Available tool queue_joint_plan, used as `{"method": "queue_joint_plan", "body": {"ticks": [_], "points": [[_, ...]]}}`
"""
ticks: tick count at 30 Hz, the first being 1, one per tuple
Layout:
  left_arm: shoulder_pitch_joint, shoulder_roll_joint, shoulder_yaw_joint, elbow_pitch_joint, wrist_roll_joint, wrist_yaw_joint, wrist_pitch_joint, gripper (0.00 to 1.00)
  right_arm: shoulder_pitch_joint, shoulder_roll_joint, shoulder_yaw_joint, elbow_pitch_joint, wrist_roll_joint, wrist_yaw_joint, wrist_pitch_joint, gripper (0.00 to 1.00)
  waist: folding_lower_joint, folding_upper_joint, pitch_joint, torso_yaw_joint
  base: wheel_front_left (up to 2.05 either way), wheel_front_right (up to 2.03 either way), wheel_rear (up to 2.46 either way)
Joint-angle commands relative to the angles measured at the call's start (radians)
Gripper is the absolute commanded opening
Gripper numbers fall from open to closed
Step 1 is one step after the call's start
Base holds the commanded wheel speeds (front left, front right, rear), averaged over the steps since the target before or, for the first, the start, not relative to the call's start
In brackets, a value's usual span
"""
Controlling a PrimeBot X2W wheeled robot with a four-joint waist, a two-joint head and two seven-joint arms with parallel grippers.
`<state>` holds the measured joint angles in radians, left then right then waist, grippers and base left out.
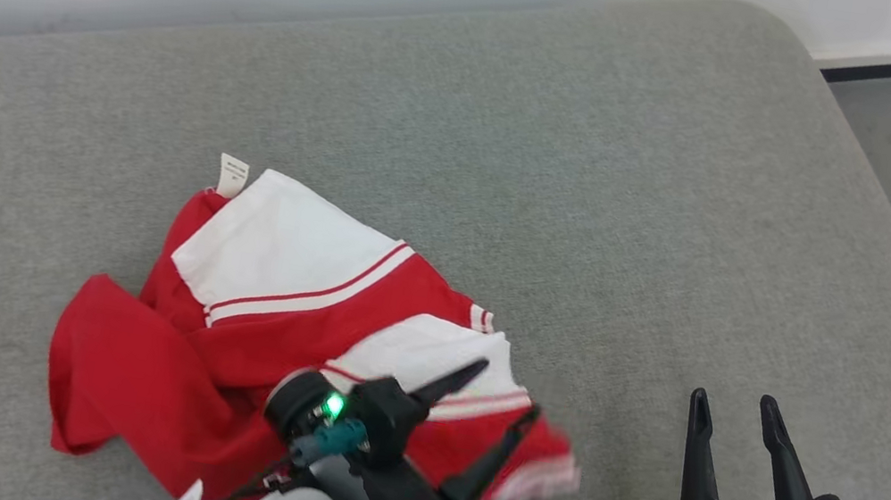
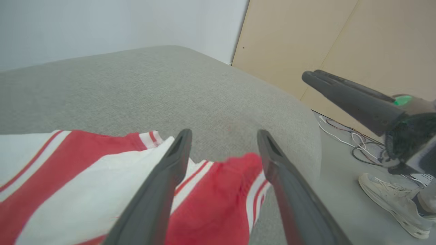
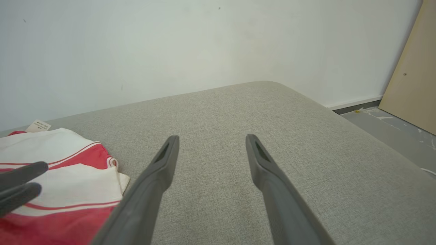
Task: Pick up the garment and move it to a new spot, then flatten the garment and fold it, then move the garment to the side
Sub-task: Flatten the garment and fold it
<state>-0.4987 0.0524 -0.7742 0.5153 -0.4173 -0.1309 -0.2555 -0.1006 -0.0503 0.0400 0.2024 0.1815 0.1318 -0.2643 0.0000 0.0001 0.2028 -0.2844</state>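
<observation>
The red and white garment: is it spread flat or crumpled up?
Crumpled, not flat: the garment lies bunched on the grey cushion, its red and white layers overlapping in folds.

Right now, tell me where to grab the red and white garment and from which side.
I'd grip the striped hem corner at the right end of the garment, coming down from above with the open left hand. That corner is still in the air over the grey cushion, while the middle is bunched.

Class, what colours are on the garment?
The garment is red with white panels; clearest in head view.
</observation>
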Motion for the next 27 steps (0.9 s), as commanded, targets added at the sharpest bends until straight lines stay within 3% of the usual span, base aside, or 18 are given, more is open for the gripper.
{"method": "queue_joint_plan", "body": {"ticks": [1,6,13,17,22,27], "points": [[-0.01,0.0,0.011,-0.008,-0.008,0.003,-0.005,1.0,0.011,0.0,-0.007,0.0,-0.006,-0.002,0.0,1.0,0.0,-0.0001,-0.029,0.033,0.0,0.0,0.0],[0.008,0.027,0.116,-0.098,0.006,0.044,-0.01,1.0,0.031,0.0,-0.014,0.003,-0.018,-0.002,0.0,1.0,0.0,-0.0001,-0.067,0.092,0.0,0.0,0.0],[0.148,0.145,0.352,-0.29,0.057,0.113,-0.009,1.0,0.053,0.0,-0.018,0.008,-0.032,-0.002,0.0,1.0,0.0,-0.0001,-0.114,0.161,0.0,0.0,0.0],[0.245,0.183,0.467,-0.375,0.087,0.135,-0.009,1.0,0.071,0.0,-0.023,0.011,-0.039,-0.002,0.0,1.0,0.0,-0.0001,-0.137,0.181,0.0,0.0,0.0],[0.367,0.194,0.591,-0.449,0.113,0.135,-0.009,1.0,0.09,0.0,-0.027,0.013,-0.042,-0.002,0.0,1.0,0.0,-0.0001,-0.156,0.202,0.0,0.0,0.0],[0.463,0.157,0.673,-0.467,0.151,0.117,-0.009,1.0,0.103,0.0,-0.028,0.019,-0.044,-0.002,0.0,1.0,0.0,-0.0001,-0.167,0.217,0.0,0.0,0.0]]}}
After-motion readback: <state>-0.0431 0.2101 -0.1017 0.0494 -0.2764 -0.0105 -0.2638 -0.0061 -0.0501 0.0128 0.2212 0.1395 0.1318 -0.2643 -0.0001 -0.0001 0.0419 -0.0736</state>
